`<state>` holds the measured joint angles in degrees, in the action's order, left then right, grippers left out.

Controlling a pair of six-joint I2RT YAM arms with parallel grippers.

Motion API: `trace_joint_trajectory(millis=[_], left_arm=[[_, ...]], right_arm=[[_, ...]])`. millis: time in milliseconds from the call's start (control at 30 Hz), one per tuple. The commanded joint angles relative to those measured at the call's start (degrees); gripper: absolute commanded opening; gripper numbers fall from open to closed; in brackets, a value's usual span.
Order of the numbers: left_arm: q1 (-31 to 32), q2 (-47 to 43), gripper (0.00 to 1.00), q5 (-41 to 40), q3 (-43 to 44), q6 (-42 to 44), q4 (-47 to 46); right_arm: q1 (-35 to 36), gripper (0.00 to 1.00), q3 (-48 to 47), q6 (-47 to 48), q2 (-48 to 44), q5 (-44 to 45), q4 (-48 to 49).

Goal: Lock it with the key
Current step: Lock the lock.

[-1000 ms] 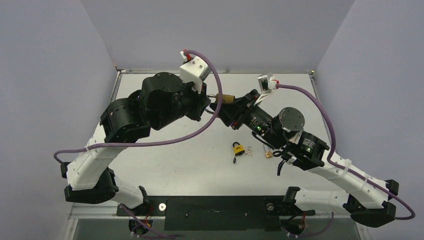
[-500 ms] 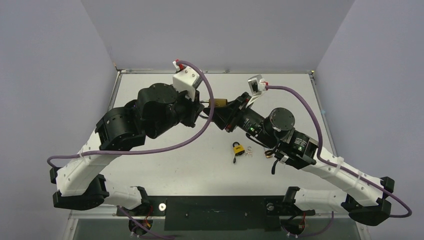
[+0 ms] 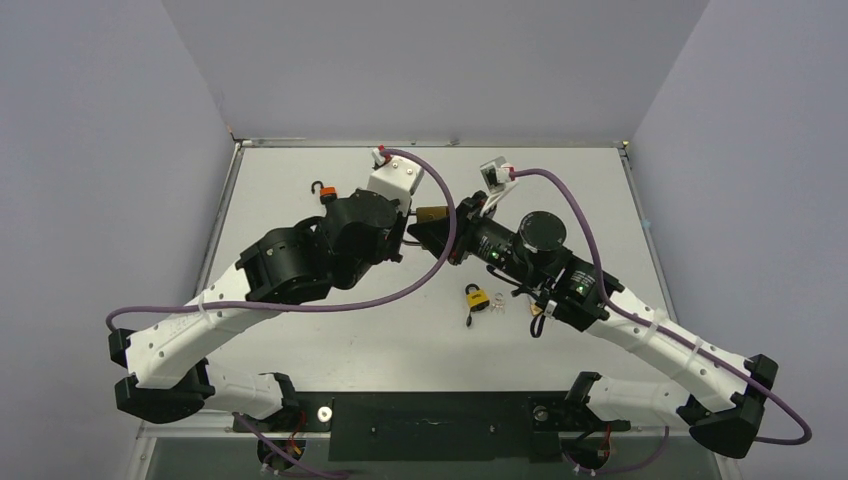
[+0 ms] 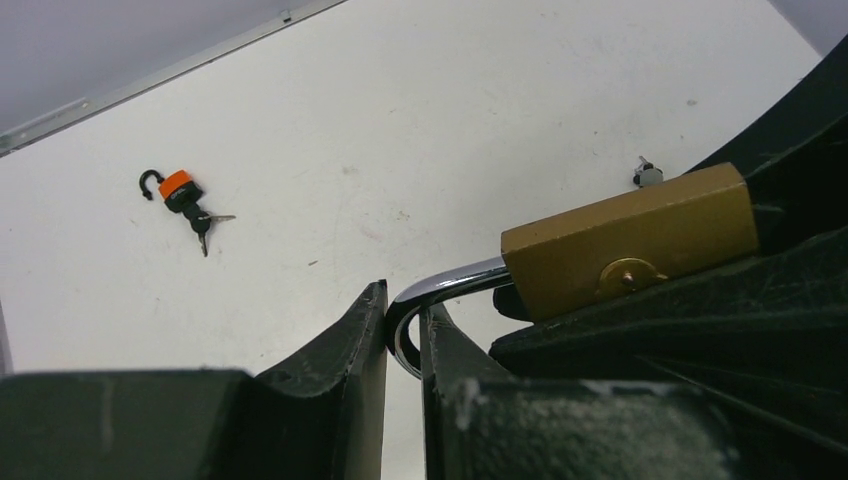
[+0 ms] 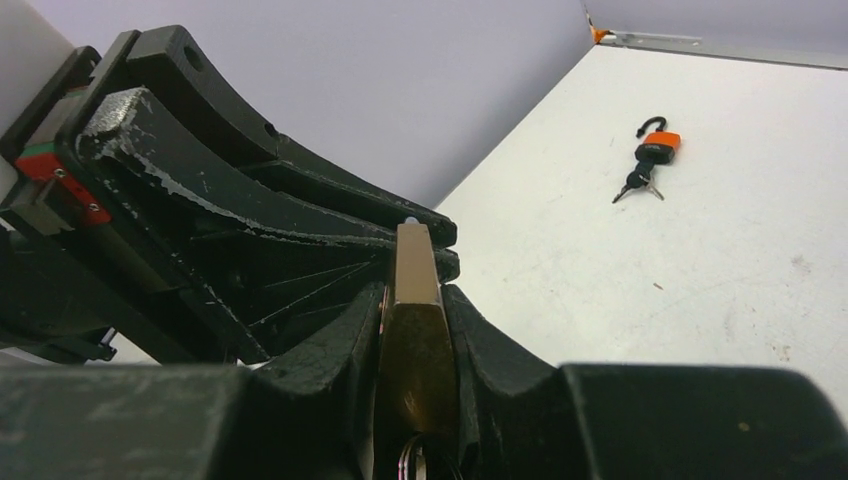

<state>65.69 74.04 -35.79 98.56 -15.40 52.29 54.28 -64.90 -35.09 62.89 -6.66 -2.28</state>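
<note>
No lettering is reading clearly in any view.
The brass padlock (image 4: 625, 245) is showing a plain face with only a round rivet, no brand or number that can be made out; the yellow padlock (image 3: 477, 296) lying on the counter (image 3: 400, 350) is appearing too small for any marking to be read; the orange padlock (image 4: 176, 184) is sitting too far off to tell whether it is carrying a label.

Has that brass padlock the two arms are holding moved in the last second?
Yes. The brass padlock has drifted left and slightly toward the near edge, judged against the small yellow padlock lying unmoved on the table.
</note>
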Motion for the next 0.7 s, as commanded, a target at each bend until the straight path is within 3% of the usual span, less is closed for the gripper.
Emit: trace_joint_trajectory(millis=[0, 133, 500, 667], left_arm=[[3.4, -2.0, 0.00, 6.8, 0.4, 0.7, -22.1], [2.8, -3.6, 0.00, 4.5, -1.9, 1.3, -24.4], [1.2, -3.0, 0.00, 2.1, -1.7, 4.6, -24.3], [-0.2, -2.8, 0.00, 6.8, -1.5, 7.0, -23.8]], right_arm=[[-0.9, 0.21, 3.2, 1.8, 3.9, -0.7, -5.4], [-1.6, 0.42, 4.2, 2.3, 1.9, -0.4, -4.2], [-3.4, 0.70, 8.6, 3.2, -4.2, -4.0, 1.2], [-3.5, 0.81, 10.9, 4.9, -9.5, -7.8, 5.0]])
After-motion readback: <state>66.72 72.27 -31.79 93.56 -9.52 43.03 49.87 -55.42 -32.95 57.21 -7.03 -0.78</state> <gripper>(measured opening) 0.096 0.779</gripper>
